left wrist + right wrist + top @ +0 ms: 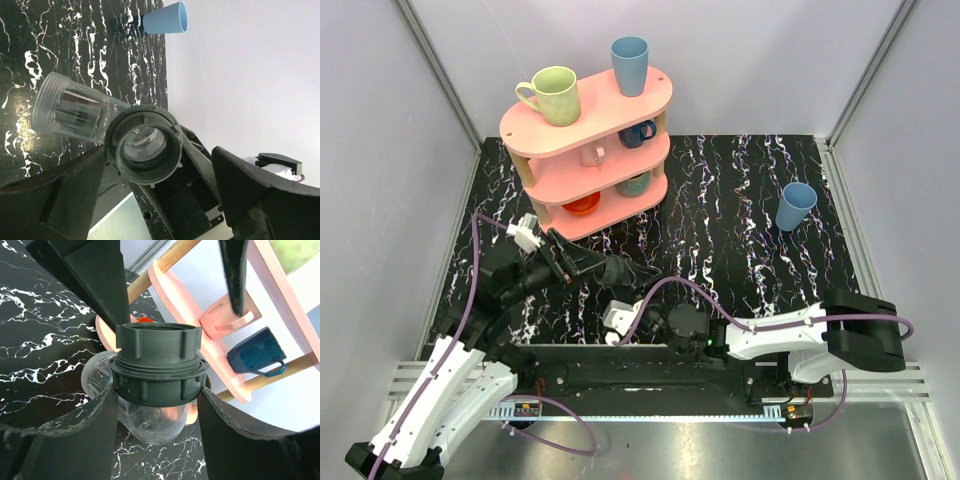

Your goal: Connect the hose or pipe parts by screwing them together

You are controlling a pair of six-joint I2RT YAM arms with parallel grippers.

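Note:
The grey-translucent elbow fitting [150,422] carries a dark ribbed nut, and the dark round collar [159,342] sits on its threads. My right gripper [156,392] is shut on the fitting at the nut, one finger on each side. In the left wrist view I look into the collar's [176,161] open ring, with the clear fitting [67,110] reaching up and left. My left gripper [159,150] straddles the collar with its jaws open; a gap shows on the right side. From above, the left gripper [635,272] and right gripper [632,295] meet near the table's front.
A pink three-tier shelf [525,130] with several mugs stands at the back left, close behind the grippers. One blue cup [795,206] stands on the black marble table [740,240] at the right. Grey walls close in both sides.

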